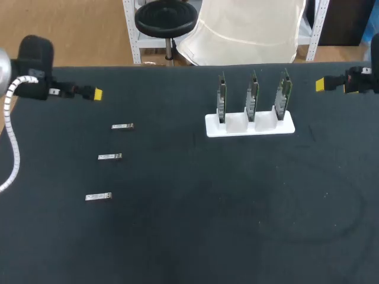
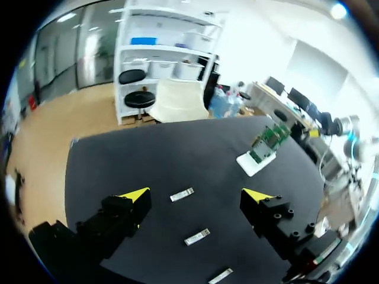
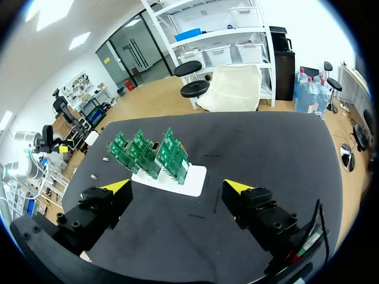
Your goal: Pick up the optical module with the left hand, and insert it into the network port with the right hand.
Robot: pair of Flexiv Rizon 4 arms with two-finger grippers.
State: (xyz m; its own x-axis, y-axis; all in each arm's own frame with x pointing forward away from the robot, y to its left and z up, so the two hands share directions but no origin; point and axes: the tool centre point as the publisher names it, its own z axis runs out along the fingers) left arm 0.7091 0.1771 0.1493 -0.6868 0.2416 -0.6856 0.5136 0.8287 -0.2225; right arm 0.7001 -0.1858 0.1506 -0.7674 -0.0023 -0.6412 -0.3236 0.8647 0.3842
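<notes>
Three silvery optical modules lay flat on the dark table (image 1: 177,236), in a loose column at the left of the head view's frame: the upper module (image 1: 122,126), the middle module (image 1: 110,157) and the lower module (image 1: 99,196). Each had its long axis running across the frame, left to right, and none touched another.

The left gripper (image 1: 95,93) hung in the upper left of the frame, so the modules lay below it and slightly to its right, the upper module nearest. Its fingers stood wide apart with nothing between them. In its wrist view the modules showed on the table beyond that gap, well apart from both yellow tips.

The right gripper (image 1: 320,84) sat at the upper right edge, far from the modules, so the left arm was plainly the nearer one for the pick. Its fingers were spread and empty as well.

Near it stood the white holder (image 1: 249,126) carrying three upright circuit boards (image 1: 253,94). The network port itself was too small to make out.
</notes>
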